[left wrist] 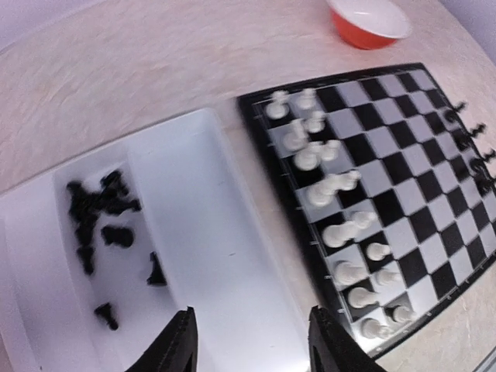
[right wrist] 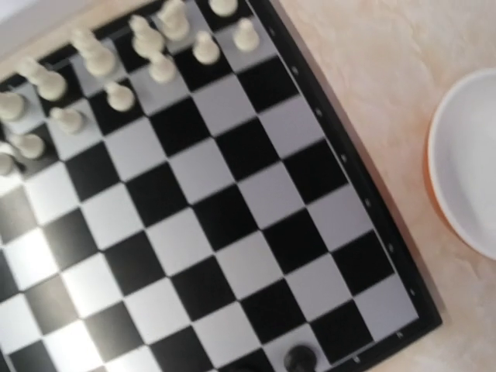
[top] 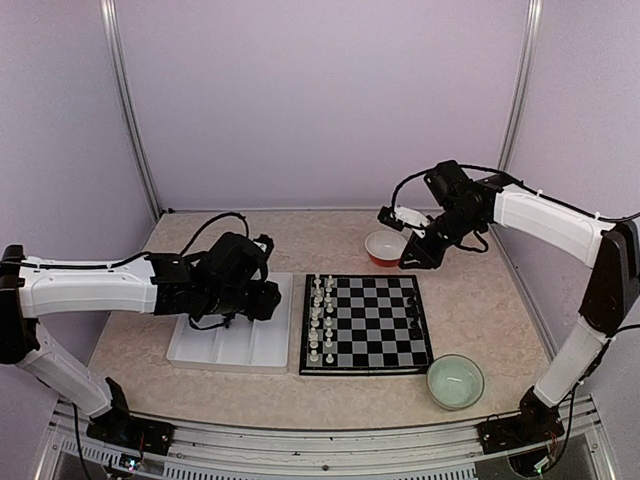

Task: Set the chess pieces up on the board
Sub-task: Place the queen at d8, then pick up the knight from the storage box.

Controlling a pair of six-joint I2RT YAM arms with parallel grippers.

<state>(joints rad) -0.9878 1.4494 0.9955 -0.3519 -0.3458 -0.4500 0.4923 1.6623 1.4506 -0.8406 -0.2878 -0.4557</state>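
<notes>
Below the L fingers, the white tray is seen in the wrist view. These fingers are spread apart w/ nothing pinched. Ahead and to their left, loose black chess pieces are heaped in one tray compartment. To their right the board is laid on the counter, just beside the tray. White pieces are lined up along its tray-side rows, and a few black pieces are stood at its opposite edge.

The R fingers are held above the board's far corner, next to the red bowl. Spread or pressed together cannot be told, as they are not caught in their own wrist view. Beneath them one black piece is shown by the board's corner. A green bowl is set well apart from both pairs of fingers.
</notes>
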